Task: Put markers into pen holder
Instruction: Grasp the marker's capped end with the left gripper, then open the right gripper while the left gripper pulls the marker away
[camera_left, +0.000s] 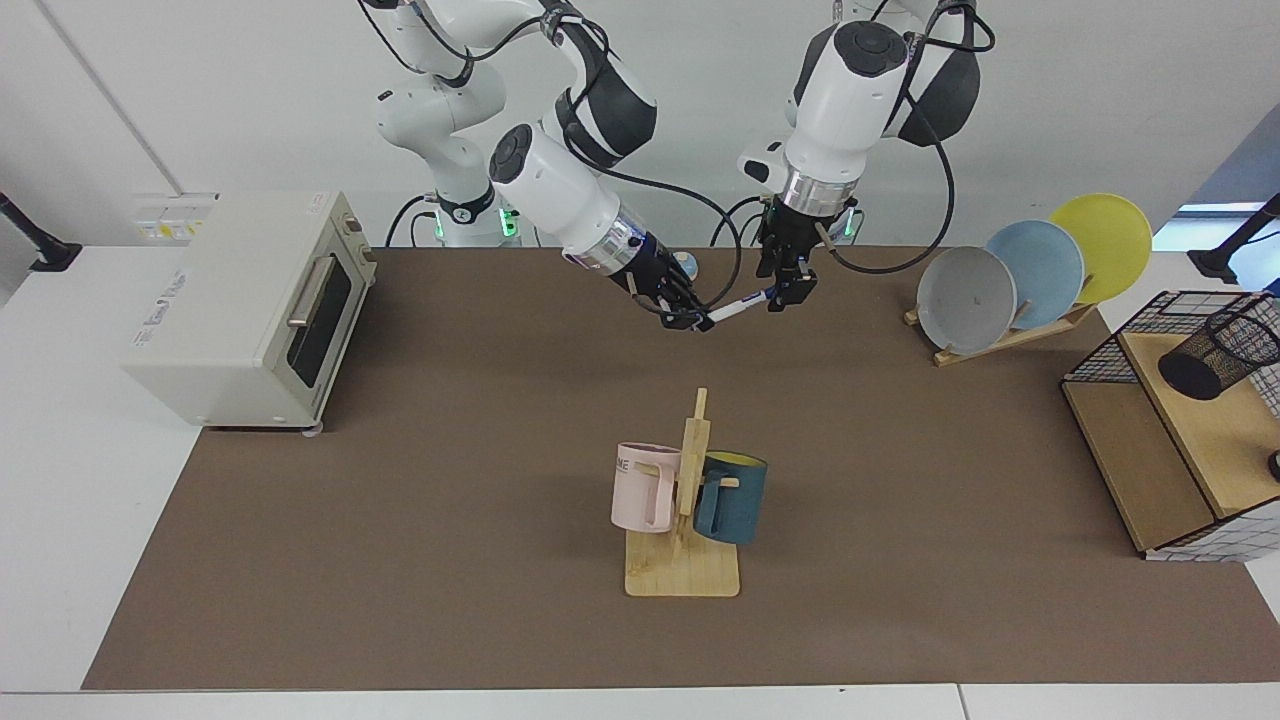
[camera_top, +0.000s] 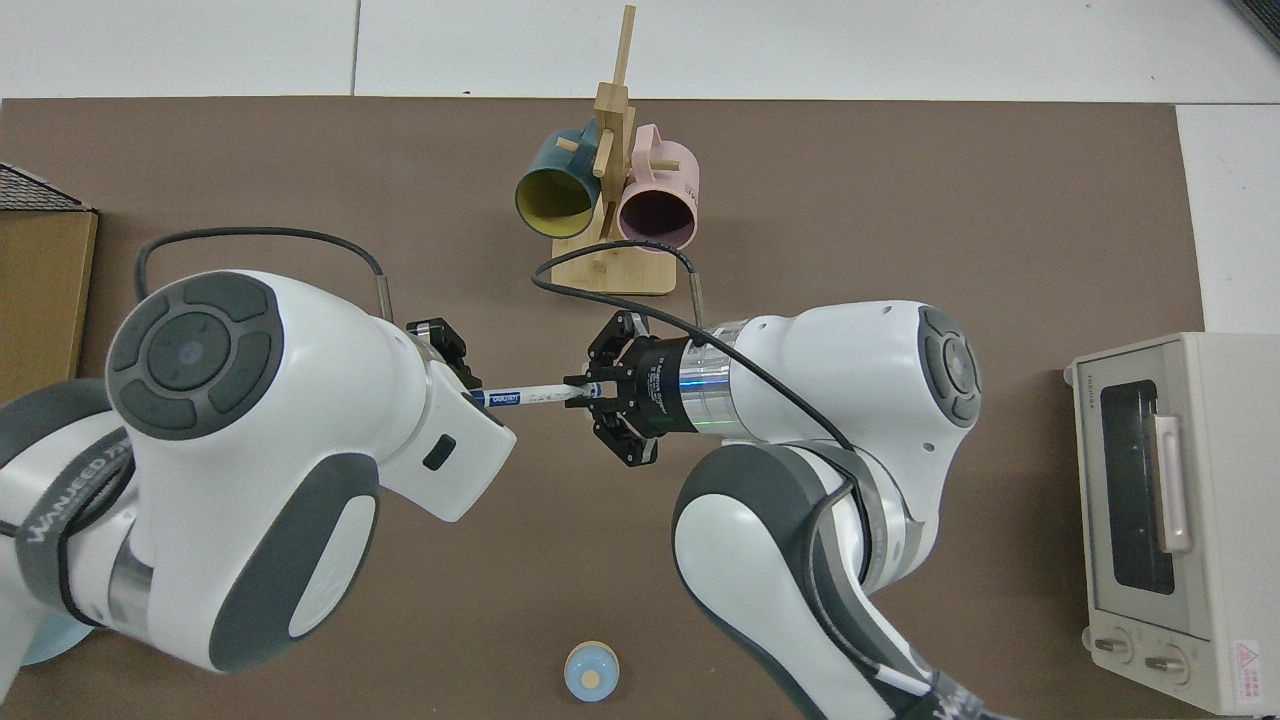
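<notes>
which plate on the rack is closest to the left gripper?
The grey plate, at the front of the wooden rack. The blue plate and yellow plate sit behind it, farther from the left gripper.

The right arm reaches from its base down and toward the left arm, its wrist tilted low. The right claw (camera_left: 692, 318) is clamped on the tail end of a slim white-barrelled marker with a dark blue cap (camera_left: 737, 307), held clear above the table. The left arm bends down steeply, its wrist almost vertical. The left claw (camera_left: 786, 293) sits at the marker's capped end; its fingers are partly hidden from above.
</notes>
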